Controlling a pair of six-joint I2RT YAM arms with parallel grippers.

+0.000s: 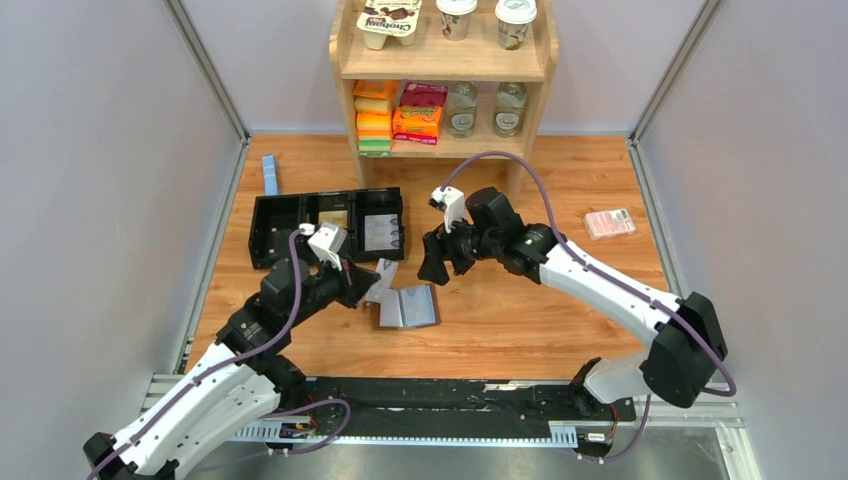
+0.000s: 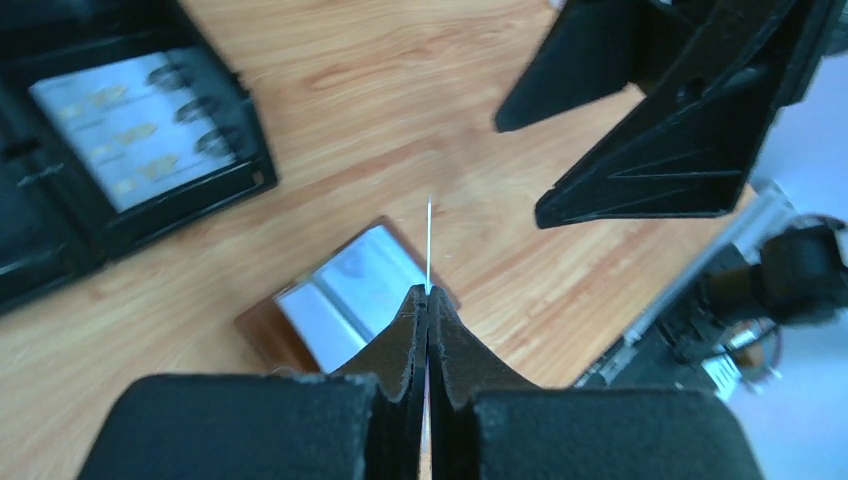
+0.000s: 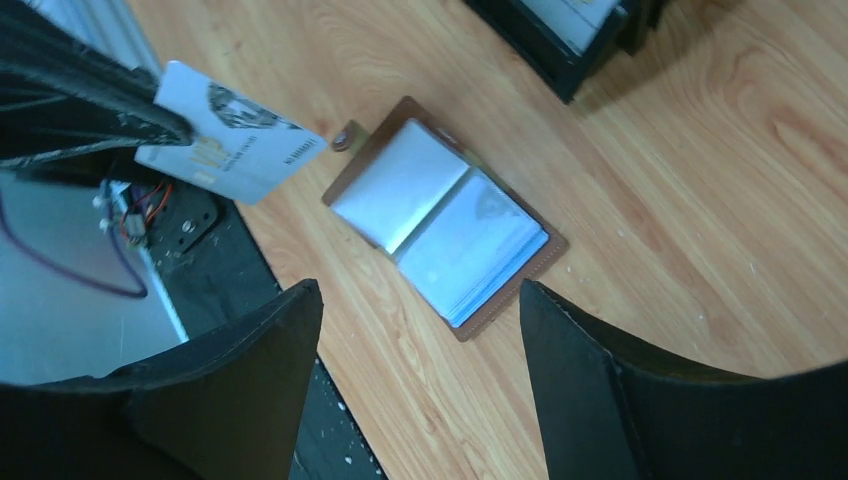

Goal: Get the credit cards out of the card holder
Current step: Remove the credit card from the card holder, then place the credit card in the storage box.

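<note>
The card holder (image 1: 408, 307) lies open on the wooden table, brown edging round a grey-blue inside, and shows below both wrists (image 2: 335, 300) (image 3: 445, 230). My left gripper (image 1: 373, 289) (image 2: 428, 292) is shut on one pale credit card (image 1: 384, 277) (image 3: 235, 140), lifted just left of the holder and seen edge-on (image 2: 429, 235) in the left wrist view. My right gripper (image 1: 435, 268) (image 3: 420, 290) hovers open above the holder's right side, with nothing between its fingers. More credit cards (image 1: 382, 232) (image 2: 130, 125) lie in the black tray.
The long black tray (image 1: 272, 225) (image 2: 150, 225) stands behind the left gripper. A wooden shelf (image 1: 445, 70) with packets and jars is at the back. A pink-red packet (image 1: 609, 222) lies far right, a narrow blue strip (image 1: 269, 173) far left.
</note>
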